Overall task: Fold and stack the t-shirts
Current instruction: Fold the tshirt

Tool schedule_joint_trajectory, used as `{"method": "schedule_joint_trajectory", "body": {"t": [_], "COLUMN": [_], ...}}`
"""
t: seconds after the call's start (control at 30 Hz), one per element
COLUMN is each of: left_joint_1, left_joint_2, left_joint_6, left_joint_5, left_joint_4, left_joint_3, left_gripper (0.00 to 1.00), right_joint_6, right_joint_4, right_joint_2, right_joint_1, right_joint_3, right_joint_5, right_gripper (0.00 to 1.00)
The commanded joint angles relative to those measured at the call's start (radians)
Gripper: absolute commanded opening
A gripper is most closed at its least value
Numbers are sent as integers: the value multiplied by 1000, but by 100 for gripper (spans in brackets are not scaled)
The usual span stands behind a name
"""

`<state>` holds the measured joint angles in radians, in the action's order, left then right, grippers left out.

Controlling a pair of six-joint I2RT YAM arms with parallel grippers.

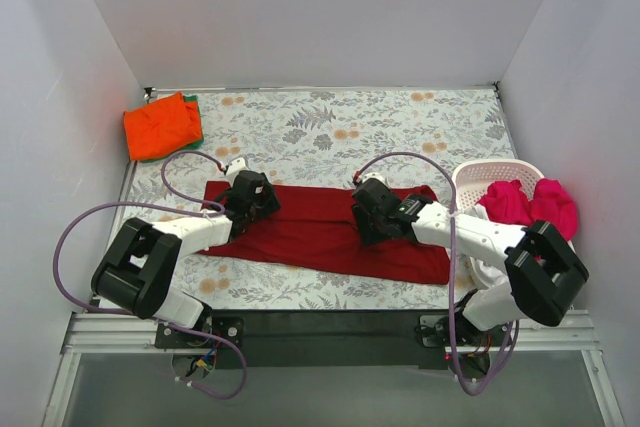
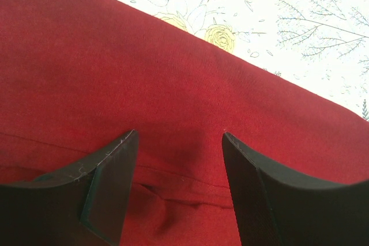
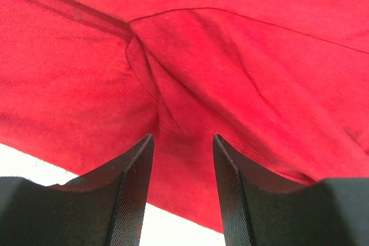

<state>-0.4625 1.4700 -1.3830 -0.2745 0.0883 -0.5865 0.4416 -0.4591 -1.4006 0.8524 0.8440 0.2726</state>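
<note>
White walls box in the floral tablecloth [image 1: 330,127], and near the arms' bases the dark crimson t-shirt [image 1: 315,232] lies across the middle as a long flat band, sleeves apparently tucked in, so one lengthwise fold looks done.

Over that shirt's left end sits the left gripper [image 2: 179,137]. Its jaws are well apart with nothing between them, and smooth red cloth and a hem line run beneath the tips. It looks poised to pinch that end for the crosswise fold.

Right of the shirt's centre, the right gripper [image 3: 183,137] hangs low over a puckered seam. Its jaws are parted by a narrower gap and clamp no cloth.

Just off the shirt's right end stands the white laundry basket [image 1: 480,175] with the magenta-pink t-shirts [image 1: 530,202] heaped in and over it, waiting their turn.

Beyond the shirt's far-left corner, well apart, the orange t-shirt [image 1: 160,125] lies folded on the green t-shirt [image 1: 196,117]. That is the stack the crimson one should join.
</note>
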Motion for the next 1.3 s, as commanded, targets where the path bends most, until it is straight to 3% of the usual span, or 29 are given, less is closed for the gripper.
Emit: {"method": "schedule_joint_trajectory", "body": {"t": [0.0, 0.93, 0.97, 1.07, 1.27], "left_joint_1": [-2, -2, -2, -2, -2], "left_joint_2": [7, 15, 9, 7, 4], "left_joint_6": [12, 12, 12, 12, 12], "left_joint_5": [-22, -22, -23, -22, -22], "left_joint_4": [-27, -30, -32, -32, -32], "left_joint_3": [-24, -29, -27, -26, -26], "left_gripper": [56, 56, 56, 56, 56], "right_joint_6": [-1, 31, 42, 45, 46], "right_joint_4": [53, 7, 2, -16, -58], "right_joint_2": [-44, -143, -132, -110, -38], "right_joint_1": [16, 59, 65, 69, 93], "right_joint_3": [38, 6, 9, 17, 55], "right_joint_5": [-22, -3, 13, 28, 36], "right_gripper": [40, 26, 13, 6, 1]}}
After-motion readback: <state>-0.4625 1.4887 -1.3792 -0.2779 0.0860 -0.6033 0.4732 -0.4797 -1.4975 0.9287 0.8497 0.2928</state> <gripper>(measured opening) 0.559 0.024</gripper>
